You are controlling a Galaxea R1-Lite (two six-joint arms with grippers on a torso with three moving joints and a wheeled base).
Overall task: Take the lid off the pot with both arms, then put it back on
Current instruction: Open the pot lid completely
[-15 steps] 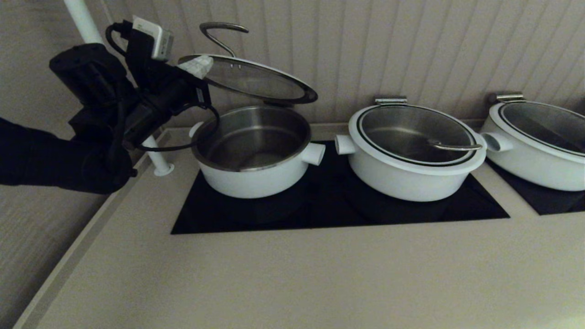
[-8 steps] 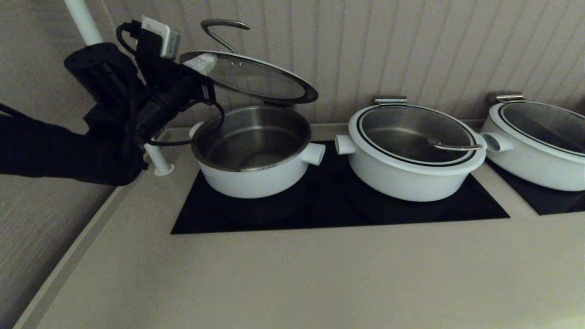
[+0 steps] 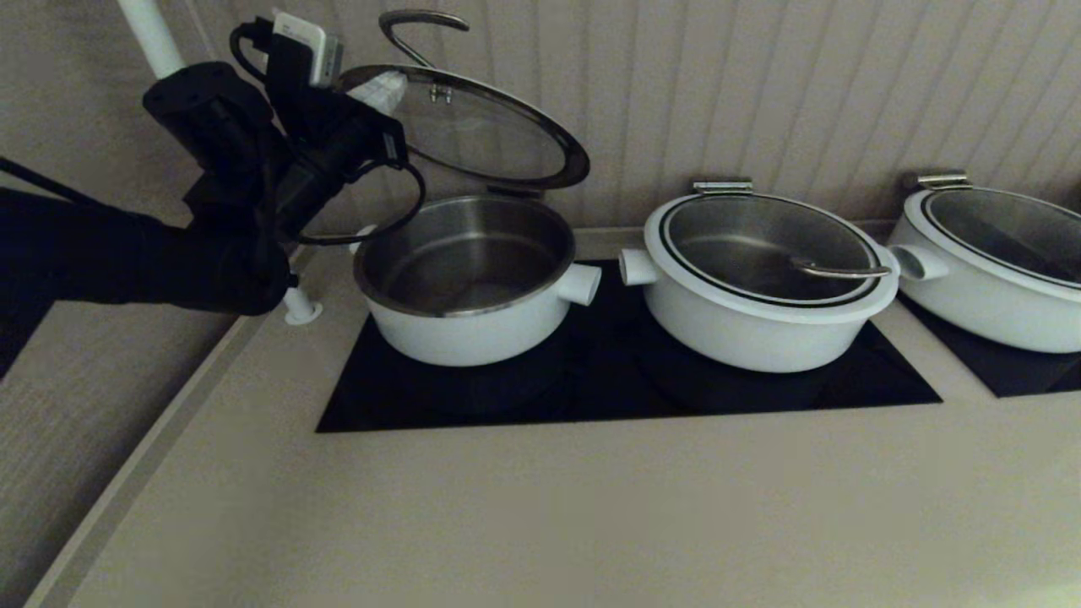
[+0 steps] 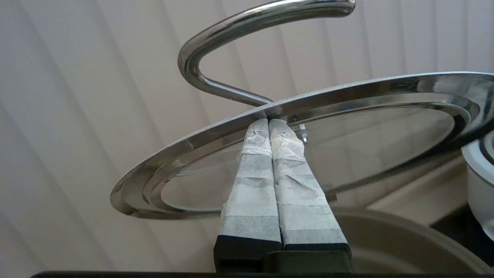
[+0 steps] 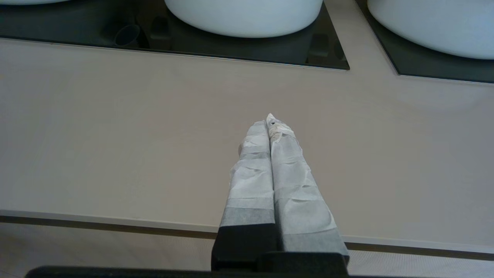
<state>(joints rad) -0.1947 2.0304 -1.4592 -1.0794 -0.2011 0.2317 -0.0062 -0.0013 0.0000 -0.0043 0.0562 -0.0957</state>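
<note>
One tool (image 3: 378, 91) props the lid (image 3: 473, 135) tilted above the pot (image 3: 469, 279)

Matte black left arm (image 3: 169, 253), looped black cable (image 3: 372, 228), small white-grey box (image 3: 308, 38) on wrist. Both grippers' fingers (image 4: 270, 185) (image 5: 270, 181) wrapped in crinkled white tape.

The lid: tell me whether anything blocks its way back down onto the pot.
The left end effector does. The lid hangs tilted above the pot, propped from beneath by the shut left end effector. The pot is open and empty.
</note>
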